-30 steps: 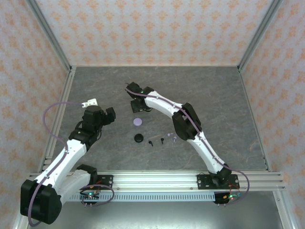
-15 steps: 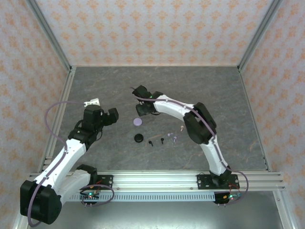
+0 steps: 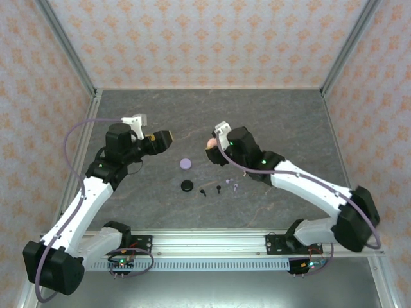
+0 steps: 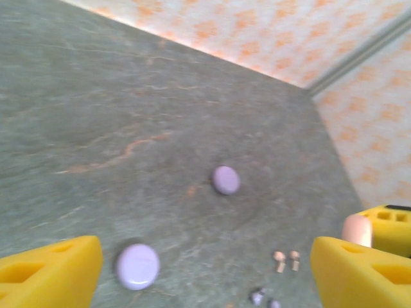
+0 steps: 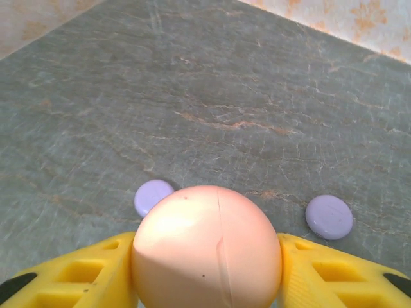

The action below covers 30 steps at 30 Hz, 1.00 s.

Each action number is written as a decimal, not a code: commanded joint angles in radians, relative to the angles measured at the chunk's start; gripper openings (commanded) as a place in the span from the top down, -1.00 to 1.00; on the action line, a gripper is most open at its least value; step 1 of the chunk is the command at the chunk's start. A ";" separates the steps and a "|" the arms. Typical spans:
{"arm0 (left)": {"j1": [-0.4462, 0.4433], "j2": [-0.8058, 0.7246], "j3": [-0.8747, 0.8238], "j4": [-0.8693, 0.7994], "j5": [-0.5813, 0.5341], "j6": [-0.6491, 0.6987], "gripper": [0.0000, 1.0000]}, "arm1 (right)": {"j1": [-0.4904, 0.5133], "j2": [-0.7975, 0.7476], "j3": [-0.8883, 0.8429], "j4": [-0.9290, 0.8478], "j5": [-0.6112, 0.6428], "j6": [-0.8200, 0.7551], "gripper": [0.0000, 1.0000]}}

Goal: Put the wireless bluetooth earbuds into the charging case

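My left hand [image 3: 162,138] hung spread and empty above the surface [image 3: 128,115]. Right of it lay a lilac case [image 3: 185,163] and a black case [image 3: 187,186], with the earbuds [image 3: 218,189] loose on the surface near them, none seated that I could see. My right hand [image 3: 213,144] was clamped on a pale pink case [image 5: 207,247], its seam closed, held off the surface. I judged all the loading was left. Since half a second earlier, the left hand had pushed toward the centre, and the right hand had drawn back rightward.
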 commanded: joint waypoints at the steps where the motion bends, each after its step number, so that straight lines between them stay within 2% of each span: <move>1: -0.038 0.022 0.057 0.086 0.167 -0.050 -0.67 | -0.001 -0.125 -0.084 0.110 -0.050 -0.108 -0.03; 6: -0.163 0.078 0.140 0.084 0.228 -0.015 -0.70 | -0.001 -0.290 -0.206 0.197 -0.089 -0.241 -0.03; 12: -0.283 0.176 0.238 0.054 0.268 0.022 -0.68 | -0.001 -0.354 -0.223 0.177 -0.104 -0.335 -0.02; 17: -0.329 0.250 0.290 0.065 0.309 0.034 -0.65 | -0.002 -0.358 -0.211 0.176 -0.116 -0.344 -0.02; 21: -0.370 0.305 0.343 0.006 0.331 0.081 -0.60 | -0.001 -0.359 -0.204 0.173 -0.121 -0.351 -0.02; 30: -0.397 0.376 0.368 -0.048 0.366 0.106 -0.39 | -0.001 -0.355 -0.194 0.171 -0.119 -0.357 -0.02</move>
